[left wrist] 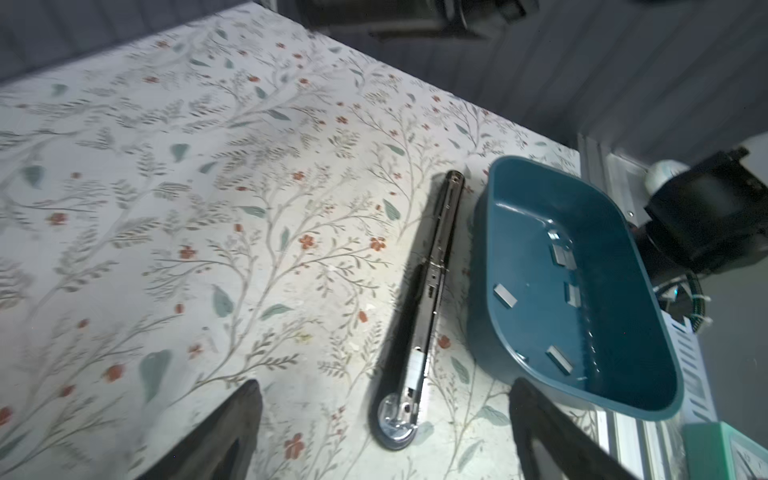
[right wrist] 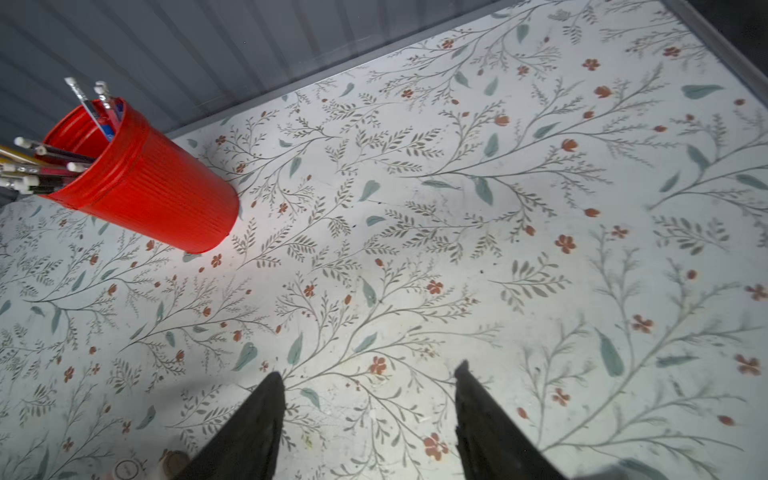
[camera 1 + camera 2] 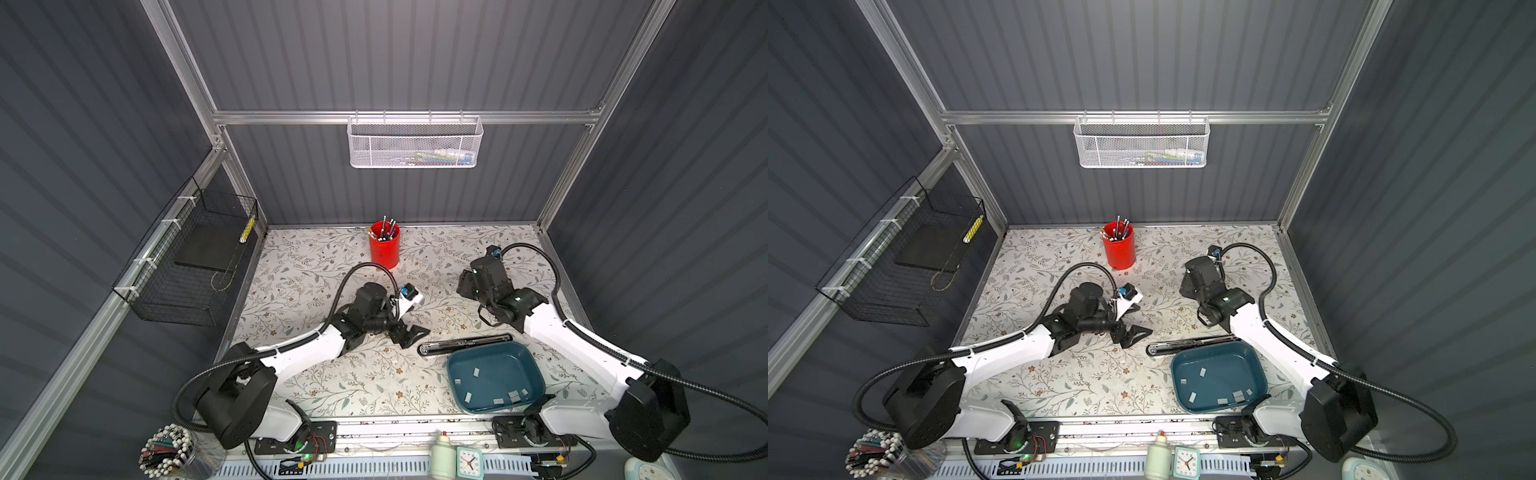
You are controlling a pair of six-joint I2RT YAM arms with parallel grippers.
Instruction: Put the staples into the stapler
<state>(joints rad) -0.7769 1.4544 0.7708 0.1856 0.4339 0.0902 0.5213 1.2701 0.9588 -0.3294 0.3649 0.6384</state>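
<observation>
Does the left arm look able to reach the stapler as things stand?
Probably yes: the left claw is open, empty, just beside one end of the stapler, with nothing between them.

Robot lab cell: aluminium frame (image 3: 407,117), grey panel walls (image 3: 374,54).

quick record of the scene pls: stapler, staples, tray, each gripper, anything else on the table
stapler: folded open flat on the table, beside the tray
staples: loose strips scattered in the tray, none held
tray: blue, near the table's front edge on the right
left gripper: open, empty, just left of the stapler's end
right gripper: open, empty, over bare table
cup: red, upright, holds pencils, at the back
</observation>
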